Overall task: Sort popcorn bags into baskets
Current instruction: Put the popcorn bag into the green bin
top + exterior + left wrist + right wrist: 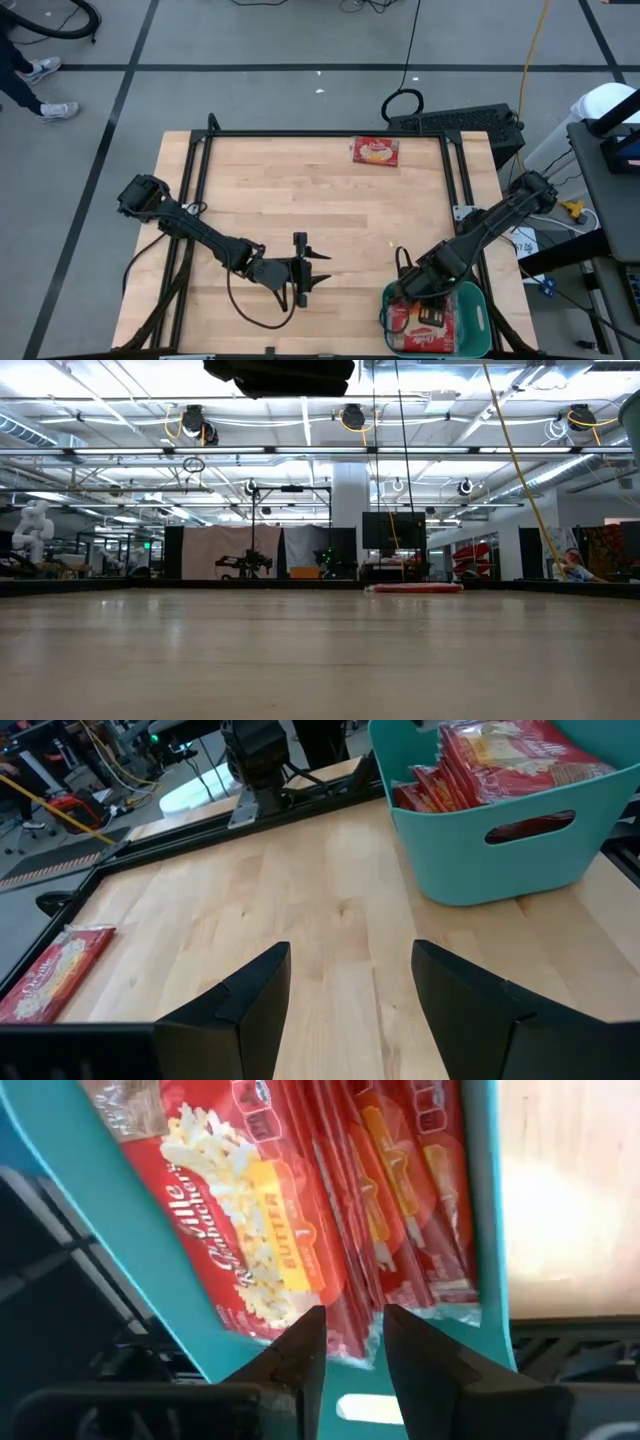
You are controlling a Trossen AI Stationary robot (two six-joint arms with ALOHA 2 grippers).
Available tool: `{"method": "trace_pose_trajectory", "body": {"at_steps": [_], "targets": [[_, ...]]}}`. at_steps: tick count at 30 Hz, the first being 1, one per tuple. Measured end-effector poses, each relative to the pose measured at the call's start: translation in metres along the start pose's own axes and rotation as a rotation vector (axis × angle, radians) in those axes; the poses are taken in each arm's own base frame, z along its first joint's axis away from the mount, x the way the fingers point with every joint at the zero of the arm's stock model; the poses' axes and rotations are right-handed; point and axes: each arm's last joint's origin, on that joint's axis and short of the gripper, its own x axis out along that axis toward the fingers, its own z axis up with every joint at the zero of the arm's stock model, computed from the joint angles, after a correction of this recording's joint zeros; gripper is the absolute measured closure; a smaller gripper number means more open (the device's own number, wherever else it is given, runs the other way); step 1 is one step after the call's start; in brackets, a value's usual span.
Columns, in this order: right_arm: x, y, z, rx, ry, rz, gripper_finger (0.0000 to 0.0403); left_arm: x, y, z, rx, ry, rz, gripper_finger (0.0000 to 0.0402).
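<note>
Popcorn bags (300,1210) fill the teal basket (478,300) beneath the right gripper (352,1345), fingers slightly apart; 1 bag (375,151) lies at the table's far edge. Left gripper (350,985) gapes mid-table.

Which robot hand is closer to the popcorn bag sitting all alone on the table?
Left. The left gripper is at mid-table, open and facing the table's right side, with the lone bag off to its left. The right gripper is over the basket, farther from it.
</note>
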Motion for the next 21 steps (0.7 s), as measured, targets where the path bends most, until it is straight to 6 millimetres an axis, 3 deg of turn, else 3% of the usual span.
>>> {"method": "trace_pose_trajectory", "body": {"at_steps": [6, 12, 16, 21], "targets": [[-0.024, -0.005, -0.013, 0.079, -0.165, 0.034, 0.0314, 0.001, 0.001, 0.0, 0.001, 0.001, 0.004, 0.0188], [-0.055, -0.022, -0.023, 0.264, -0.636, -0.022, 0.0314, 0.004, 0.007, -0.001, -0.01, 0.008, 0.02, 0.0188], [-0.069, -0.035, -0.016, 0.32, -0.929, -0.165, 0.0314, 0.005, 0.009, -0.002, -0.022, 0.015, 0.024, 0.0188], [-0.077, -0.07, 0.012, 0.428, -0.913, -0.362, 0.0314, 0.005, 0.009, -0.003, -0.032, 0.02, 0.025, 0.0188]]}}
